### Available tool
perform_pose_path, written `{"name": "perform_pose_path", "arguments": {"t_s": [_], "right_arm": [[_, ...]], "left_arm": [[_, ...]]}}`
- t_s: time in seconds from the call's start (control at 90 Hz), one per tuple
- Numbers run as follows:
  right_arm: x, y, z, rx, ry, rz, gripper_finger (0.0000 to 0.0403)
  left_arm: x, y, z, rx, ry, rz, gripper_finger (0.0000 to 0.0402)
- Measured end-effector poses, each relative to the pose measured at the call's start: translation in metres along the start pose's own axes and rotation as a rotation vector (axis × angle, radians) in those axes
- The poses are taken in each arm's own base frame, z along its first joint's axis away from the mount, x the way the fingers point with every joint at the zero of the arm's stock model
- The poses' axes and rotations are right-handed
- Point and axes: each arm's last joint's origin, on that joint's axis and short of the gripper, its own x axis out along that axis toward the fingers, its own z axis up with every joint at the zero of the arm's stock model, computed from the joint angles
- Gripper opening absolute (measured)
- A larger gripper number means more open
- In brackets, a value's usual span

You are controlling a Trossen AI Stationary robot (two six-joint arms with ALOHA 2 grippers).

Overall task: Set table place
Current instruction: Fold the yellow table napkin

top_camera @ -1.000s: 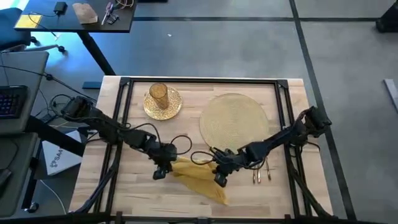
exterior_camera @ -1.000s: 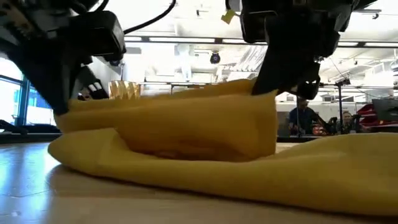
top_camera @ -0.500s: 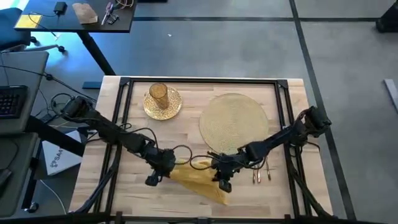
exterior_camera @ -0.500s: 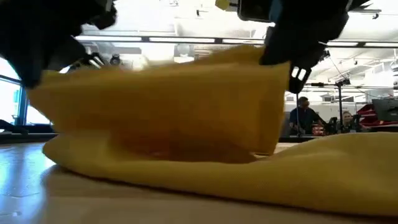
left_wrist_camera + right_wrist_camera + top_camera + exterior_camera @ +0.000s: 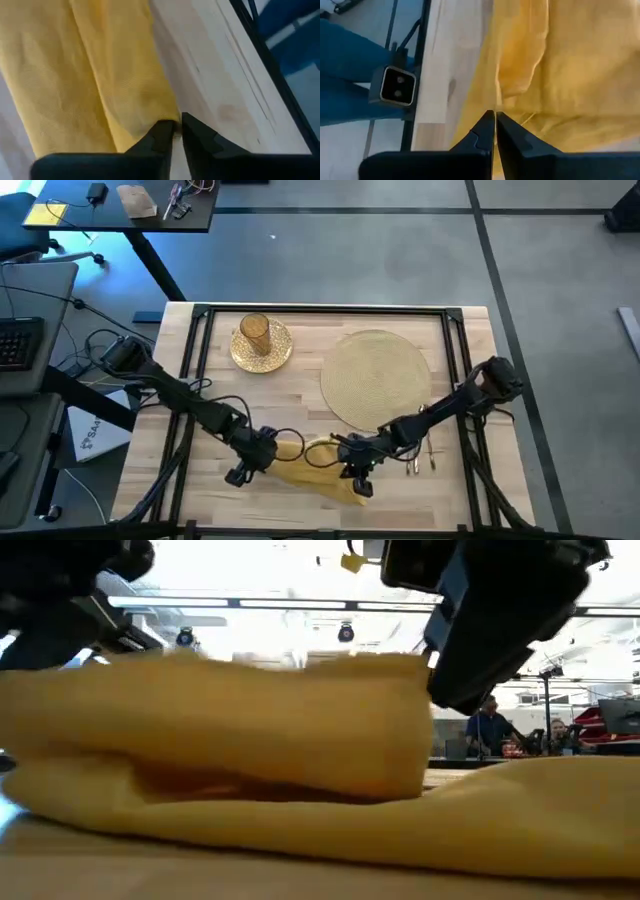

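I have both tools down on the yellow napkin (image 5: pixel 310 470) at the near edge of the tabletop (image 5: pixel 320 380). The left tool (image 5: pixel 176 131) has its fingers pressed almost together on a folded edge of the cloth; through its wrist camera the cloth runs away from the fingertips in long pleats, with bare wood planks and the black frame rail (image 5: pixel 270 65) just beside them. The right tool (image 5: pixel 495 122) also pinches the napkin, its fingers nearly touching with a thin fold between them. Beyond its tips the cloth bunches, and off the tabletop edge sits a small grey camera box (image 5: pixel 397 86) with two lenses.

From above, the left tool (image 5: pixel 258 457) is at the napkin's left end and the right tool (image 5: pixel 357 470) near its right end, the cloth stretched between them. Behind the right tool lies the round woven placemat (image 5: pixel 377 377), bare on top; the copper cutlery (image 5: pixel 420 462) lies just beside that arm. Well behind the left tool, the amber glass (image 5: pixel 255 332) stands on the gold plate (image 5: pixel 262 346).

At table height the napkin (image 5: pixel 230 760) fills the frame. I can read letters on a white sheet (image 5: pixel 92 435) off the left edge, possibly "SAA", but not surely.
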Motion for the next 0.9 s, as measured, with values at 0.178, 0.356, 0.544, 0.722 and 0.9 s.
{"name": "perform_pose_path", "arguments": {"t_s": [0.178,0.356,0.544,0.722,0.9], "right_arm": [[0.001,0.005,-0.004,0.021,-0.017,-0.025,0.0000],[0.001,0.008,0.001,0.085,-0.086,-0.028,0.0003],[0.001,0.012,0.007,-0.020,-0.181,-0.018,0.0053],[0.004,0.024,0.002,-0.178,-0.193,-0.003,0.0143],[0.016,0.050,0.006,-0.369,-0.208,0.033,0.0206]], "left_arm": [[0.000,-0.002,-0.007,-0.014,0.075,0.004,0.0112],[0.000,-0.002,-0.008,-0.121,0.082,0.010,0.0148],[0.000,-0.002,-0.003,-0.160,0.028,0.002,0.0154],[0.000,-0.003,-0.001,-0.212,0.006,-0.005,0.0154],[0.000,-0.015,0.000,-0.179,0.007,-0.028,0.0154]]}}
